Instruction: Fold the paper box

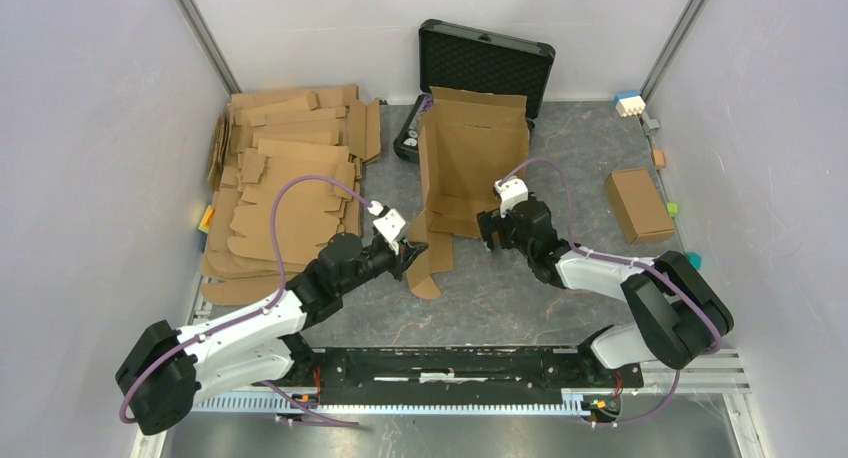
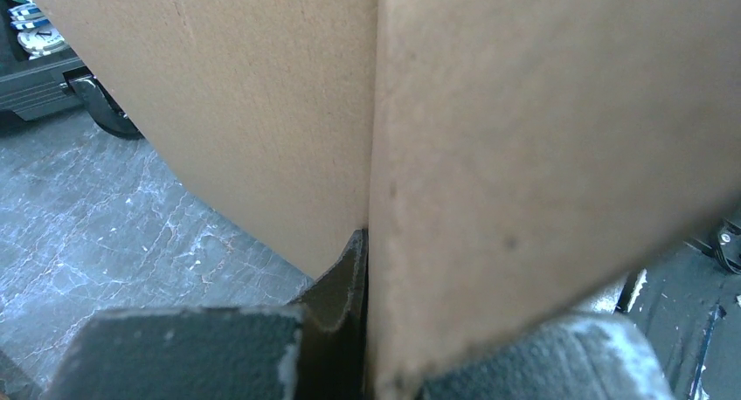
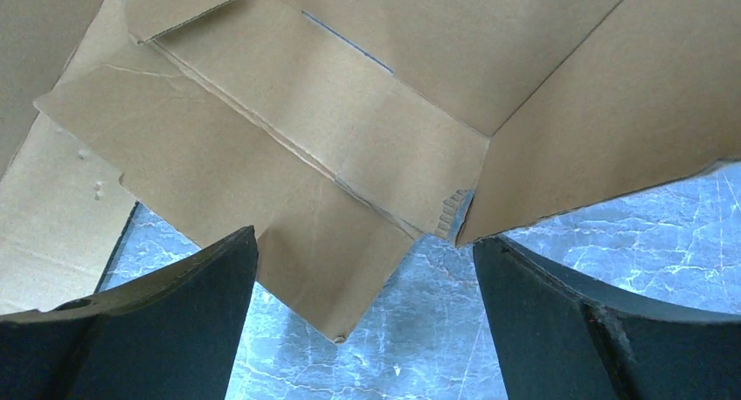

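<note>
The paper box (image 1: pixel 470 163) stands half-formed in the middle of the table, its brown walls raised and its near flaps spread on the surface. My left gripper (image 1: pixel 410 253) is shut on the box's front-left flap. In the left wrist view that flap (image 2: pixel 524 138) fills the frame, pinched edge-on between the two dark pads (image 2: pixel 175 356). My right gripper (image 1: pixel 488 228) is open at the box's front-right corner. In the right wrist view the box's inner corner (image 3: pixel 393 129) and a floor flap lie just ahead of the spread fingers (image 3: pixel 594 321), which hold nothing.
A pile of flat cardboard sheets (image 1: pixel 285 178) covers the left side. An open black case (image 1: pixel 485 63) stands behind the box. A small closed brown box (image 1: pixel 638 204) sits at right, with a white and blue block (image 1: pixel 628 103) and small coloured pieces near the right wall.
</note>
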Action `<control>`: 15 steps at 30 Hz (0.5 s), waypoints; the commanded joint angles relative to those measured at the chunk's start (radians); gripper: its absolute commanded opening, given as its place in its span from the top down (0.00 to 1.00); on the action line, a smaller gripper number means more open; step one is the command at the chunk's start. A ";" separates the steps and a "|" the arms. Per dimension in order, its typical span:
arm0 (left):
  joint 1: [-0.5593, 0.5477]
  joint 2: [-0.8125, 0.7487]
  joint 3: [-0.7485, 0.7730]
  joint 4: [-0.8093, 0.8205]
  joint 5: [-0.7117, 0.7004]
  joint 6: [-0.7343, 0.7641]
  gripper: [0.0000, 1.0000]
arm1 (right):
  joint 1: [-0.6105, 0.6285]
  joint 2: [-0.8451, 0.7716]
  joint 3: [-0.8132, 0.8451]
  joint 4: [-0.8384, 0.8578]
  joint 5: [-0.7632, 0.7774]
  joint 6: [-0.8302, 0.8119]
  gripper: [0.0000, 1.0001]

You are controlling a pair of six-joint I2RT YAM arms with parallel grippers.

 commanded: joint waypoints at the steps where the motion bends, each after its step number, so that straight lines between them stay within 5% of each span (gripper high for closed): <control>1: -0.001 0.013 0.029 -0.013 0.005 -0.032 0.92 | -0.057 -0.026 -0.034 0.131 -0.145 0.005 0.02; 15: -0.001 0.045 0.073 -0.049 0.015 -0.037 0.92 | -0.130 0.053 0.020 0.120 -0.458 -0.027 0.02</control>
